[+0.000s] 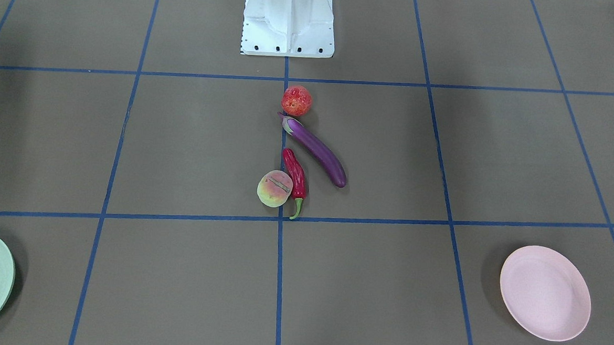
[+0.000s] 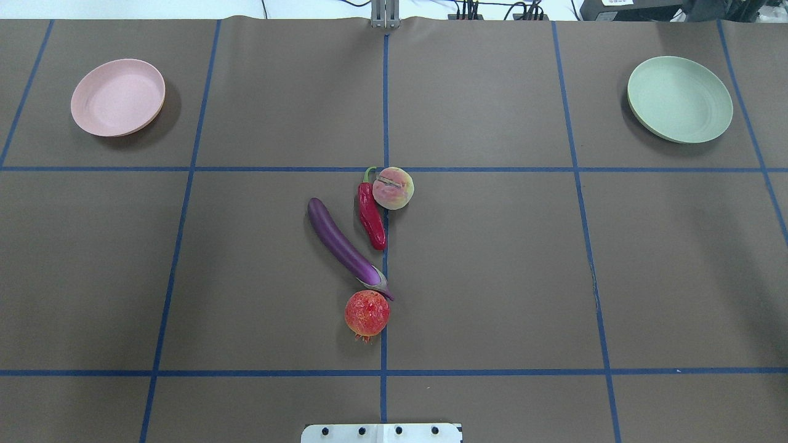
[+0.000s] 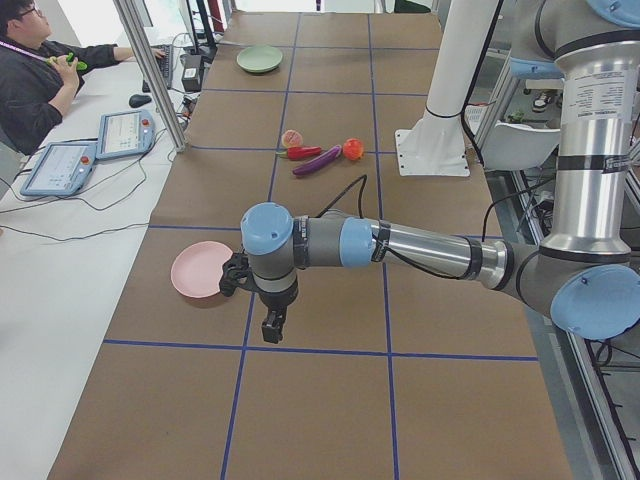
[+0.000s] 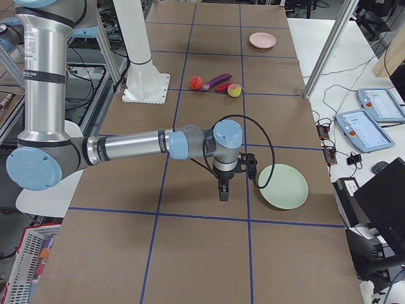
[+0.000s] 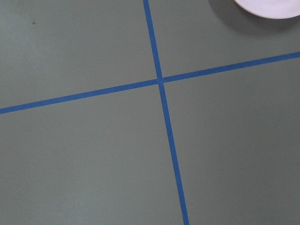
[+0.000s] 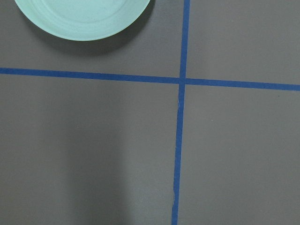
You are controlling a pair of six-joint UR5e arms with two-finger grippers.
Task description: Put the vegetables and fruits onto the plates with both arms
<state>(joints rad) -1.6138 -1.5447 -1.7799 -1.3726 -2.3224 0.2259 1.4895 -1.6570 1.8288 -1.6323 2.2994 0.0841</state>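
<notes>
Can't tell if left claw (image 3: 271, 326) or right claw (image 4: 223, 190) is gaping; I'm risking rolling the peach (image 1: 274, 188) when grabbing the chili (image 1: 294, 176) touching it at frame centre.

The eggplant (image 2: 342, 244) and chili (image 2: 371, 215) were smooth and glossy like plastic, while the peach (image 2: 393, 188) and pomegranate-like fruit (image 2: 367, 313) looked duller, the latter faintly rough. The pink plate (image 2: 117, 97) at ten o'clock and the mint green plate (image 2: 679, 98) at two o'clock were matt. The table (image 2: 492, 277) was covered in matt brown paper with blue tape lines (image 2: 277, 168), and the left arm (image 3: 430, 250) had silvery metal tubing with smooth light-blue caps.
</notes>
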